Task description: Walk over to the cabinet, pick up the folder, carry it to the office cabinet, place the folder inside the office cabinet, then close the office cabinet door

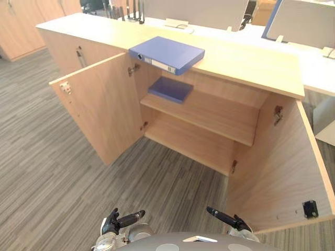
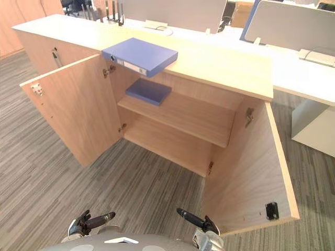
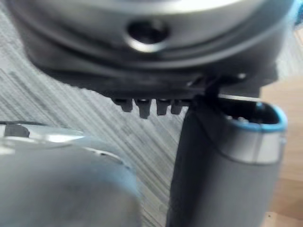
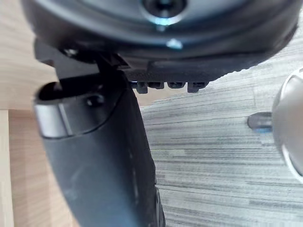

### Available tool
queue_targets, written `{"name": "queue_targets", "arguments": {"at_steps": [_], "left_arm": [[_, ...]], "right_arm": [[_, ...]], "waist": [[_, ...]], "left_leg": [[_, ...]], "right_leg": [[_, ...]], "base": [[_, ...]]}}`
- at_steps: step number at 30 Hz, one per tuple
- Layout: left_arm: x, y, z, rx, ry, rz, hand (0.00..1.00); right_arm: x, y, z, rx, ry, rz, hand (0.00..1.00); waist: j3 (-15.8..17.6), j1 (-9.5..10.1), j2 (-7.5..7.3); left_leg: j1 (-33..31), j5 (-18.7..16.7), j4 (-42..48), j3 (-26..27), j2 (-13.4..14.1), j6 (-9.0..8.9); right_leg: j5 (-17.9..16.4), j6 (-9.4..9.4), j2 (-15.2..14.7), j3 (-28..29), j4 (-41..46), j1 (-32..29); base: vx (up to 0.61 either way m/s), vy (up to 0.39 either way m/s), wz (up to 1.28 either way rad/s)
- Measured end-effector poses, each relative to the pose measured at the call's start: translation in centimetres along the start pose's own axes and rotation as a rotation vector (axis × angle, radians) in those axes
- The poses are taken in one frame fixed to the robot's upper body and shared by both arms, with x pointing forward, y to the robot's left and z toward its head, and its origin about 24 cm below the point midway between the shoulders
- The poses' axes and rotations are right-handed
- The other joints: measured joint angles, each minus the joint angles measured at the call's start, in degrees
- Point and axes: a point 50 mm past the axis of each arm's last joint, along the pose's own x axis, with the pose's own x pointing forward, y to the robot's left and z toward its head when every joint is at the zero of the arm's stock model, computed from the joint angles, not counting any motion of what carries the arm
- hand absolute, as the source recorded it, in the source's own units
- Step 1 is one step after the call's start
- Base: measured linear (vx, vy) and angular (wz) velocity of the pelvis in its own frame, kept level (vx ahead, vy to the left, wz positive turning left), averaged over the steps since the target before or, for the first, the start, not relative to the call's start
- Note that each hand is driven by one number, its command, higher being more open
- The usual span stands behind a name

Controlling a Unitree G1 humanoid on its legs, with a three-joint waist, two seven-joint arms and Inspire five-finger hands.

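Note:
A blue folder (image 1: 167,53) lies flat on the top of the low wooden cabinet (image 1: 251,63), its spine hanging a little over the front edge. A second blue folder (image 1: 170,89) lies on the cabinet's inner shelf (image 1: 209,112), at its left end. Both cabinet doors stand wide open: the left door (image 1: 102,107) and the right door (image 1: 280,167). My left hand (image 1: 123,219) and right hand (image 1: 226,217) hang low and well short of the cabinet, fingers straight and holding nothing. The left thumb (image 3: 222,165) and right thumb (image 4: 104,161) stand out over bare carpet.
Grey striped carpet (image 1: 52,172) lies between me and the cabinet. The open right door juts toward me close to my right hand. Behind the cabinet is a white desk (image 1: 324,68) with screen panels (image 2: 293,23). More wooden cupboards (image 1: 21,23) stand at the far left.

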Motion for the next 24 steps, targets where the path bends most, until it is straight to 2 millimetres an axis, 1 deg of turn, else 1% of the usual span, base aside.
{"name": "queue_targets", "arguments": {"at_steps": [1,2,3,4,5,6,7,9,11,12,13,14,16,17,19,21,22,23,24], "left_arm": [[0.0,0.1,0.0,0.005,-0.001,0.001,1.00],[0.0,0.1,0.0,0.009,0.000,0.000,1.00],[-0.1,-0.2,-0.4,0.008,0.011,-0.005,1.00],[-0.2,-0.2,-0.5,0.006,0.013,-0.004,1.00],[0.0,0.4,-0.3,0.014,0.012,0.007,1.00],[0.3,0.9,0.6,0.026,-0.016,0.027,1.00],[0.4,1.0,0.8,0.020,-0.015,0.036,1.00],[0.3,1.1,0.4,0.013,0.002,0.041,1.00],[0.3,1.1,0.1,0.006,0.017,0.041,1.00],[0.2,0.9,-0.2,0.002,0.024,0.039,1.00],[0.0,0.8,-0.8,-0.014,0.041,0.039,1.00],[-0.1,0.8,-1.0,-0.015,0.047,0.041,1.00],[-0.1,0.8,-1.2,-0.013,0.053,0.040,1.00],[-0.2,0.9,-1.4,-0.012,0.058,0.041,1.00],[-0.2,1.0,-1.6,-0.010,0.064,0.044,1.00],[-0.3,1.1,-1.6,-0.006,0.066,0.044,1.00],[-0.3,1.1,-1.7,-0.005,0.067,0.043,1.00],[-0.4,1.0,-1.9,0.001,0.071,0.039,1.00],[-0.4,0.8,-1.8,0.003,0.070,0.037,1.00]], "right_arm": [[0.1,0.7,0.1,-0.002,0.005,0.015,1.00],[0.1,1.2,0.2,-0.003,0.006,0.028,1.00],[0.2,1.4,0.5,-0.005,-0.004,0.035,1.00],[0.2,1.3,0.7,-0.006,-0.011,0.033,1.00],[0.1,1.9,0.5,-0.002,-0.005,0.046,1.00],[0.0,2.7,-0.1,0.007,0.007,0.069,1.00],[-0.1,3.3,-0.4,0.012,0.016,0.084,1.00],[-0.1,3.8,-0.5,0.016,0.017,0.107,1.00],[-0.1,3.6,-0.2,0.025,0.012,0.102,1.00],[0.0,3.3,-0.1,0.037,0.010,0.089,1.00],[0.1,2.8,-0.1,0.050,0.015,0.074,1.00],[0.1,2.2,0.0,0.065,0.016,0.052,1.00],[0.2,1.3,0.0,0.079,0.020,0.028,1.00],[0.1,0.6,-0.3,0.074,0.029,0.011,1.00],[0.0,0.0,-0.7,0.071,0.038,-0.004,1.00],[-0.1,-1.1,-1.5,0.063,0.067,-0.029,1.00],[-0.2,-1.5,-1.6,0.055,0.072,-0.040,1.00],[-0.2,-1.9,-1.5,0.038,0.062,-0.047,1.00],[-0.2,-2.0,-1.2,0.028,0.049,-0.049,1.00]], "waist": [[0.19,0.66,-0.29],[0.34,0.80,-0.42],[0.36,0.78,0.83],[0.55,0.86,1.12],[1.08,0.93,0.39],[1.23,0.56,-2.13],[1.67,1.03,-2.79],[1.79,1.22,-2.92],[1.73,1.16,-2.40],[1.59,1.05,-1.80],[1.31,0.87,-1.45],[1.09,0.57,-1.12],[0.75,0.55,-1.15],[0.27,0.53,-1.32],[-0.48,0.48,-1.60],[-0.63,0.48,-2.02],[-1.02,0.48,-2.23],[-1.32,0.49,-2.04],[-1.43,0.34,-1.77]], "left_leg": [[-0.95,0.11,-5.53,-0.85,-0.89,0.14],[-1.47,1.16,-10.84,-2.04,-1.59,0.65],[-1.47,10.48,-22.19,-4.33,-1.98,2.15],[-1.52,12.12,-22.60,-5.32,-2.18,-0.92],[0.17,11.97,-23.51,-5.54,-4.39,-0.41],[0.15,12.10,-24.38,-6.05,-7.35,-0.18],[-0.02,12.09,-23.81,-6.08,-8.36,-0.16],[0.01,12.04,-23.64,-6.24,-9.01,-0.09],[0.06,12.03,-23.69,-7.21,-9.60,-0.09],[0.18,11.91,-24.03,-8.04,-9.87,-0.13],[0.88,11.31,-25.53,-8.47,-10.55,0.20],[1.67,10.93,-26.68,-8.48,-11.08,0.57],[2.78,10.72,-27.67,-7.75,-12.36,0.99],[3.16,10.28,-28.12,-7.07,-13.68,1.74],[3.26,9.89,-28.37,-6.48,-14.73,2.43],[4.26,8.37,-28.29,-6.13,-17.36,4.14],[4.78,7.47,-28.39,-6.09,-19.08,5.53],[5.48,6.95,-29.12,-6.26,-20.77,6.57],[6.12,7.03,-29.73,-6.19,-21.29,6.66]], "right_leg": [[0.32,0.54,-1.31,2.04,0.61,0.12],[0.64,1.21,-2.34,3.46,0.53,0.38],[0.37,3.96,-2.76,5.59,0.31,1.11],[0.11,4.59,-2.66,6.23,0.29,1.22],[-0.15,5.96,-4.17,9.33,-0.48,1.72],[0.13,6.40,-6.01,12.28,-2.15,1.74],[0.81,7.22,-6.96,12.58,-2.91,2.07],[1.23,7.81,-7.59,13.70,-3.46,2.03],[1.49,8.24,-8.05,15.15,-3.99,1.67],[1.71,8.60,-8.34,15.88,-3.98,1.15],[2.08,9.20,-8.75,17.26,-4.08,0.34],[2.46,9.69,-9.39,18.27,-4.36,0.12],[3.12,10.47,-10.72,19.73,-5.13,0.10],[3.53,11.17,-11.84,20.73,-5.71,0.01],[3.67,11.49,-12.99,21.32,-5.96,-0.32],[2.54,12.82,-15.69,21.60,-4.39,-0.41],[1.32,13.46,-17.60,21.64,-2.03,-0.98],[0.65,13.99,-19.20,22.01,3.67,-2.77],[0.44,13.62,-19.91,22.23,7.92,-4.56]], "base": [[0.20,0.244,-0.78],[0.25,0.360,-0.91],[0.16,0.258,-0.58],[0.24,0.390,-0.38],[0.17,0.348,0.15],[0.21,0.427,0.23],[0.11,0.277,0.26],[0.04,0.158,-0.11],[-0.01,0.077,-0.28],[-0.04,0.083,-0.42],[-0.04,0.122,-0.49],[-0.02,0.112,-0.43],[0.00,0.170,-0.42],[0.01,0.196,-0.43],[0.03,0.147,-0.25],[0.09,0.229,-0.14],[0.11,0.249,-0.08],[0.10,0.206,-0.04],[0.08,0.203,0.03]]}}
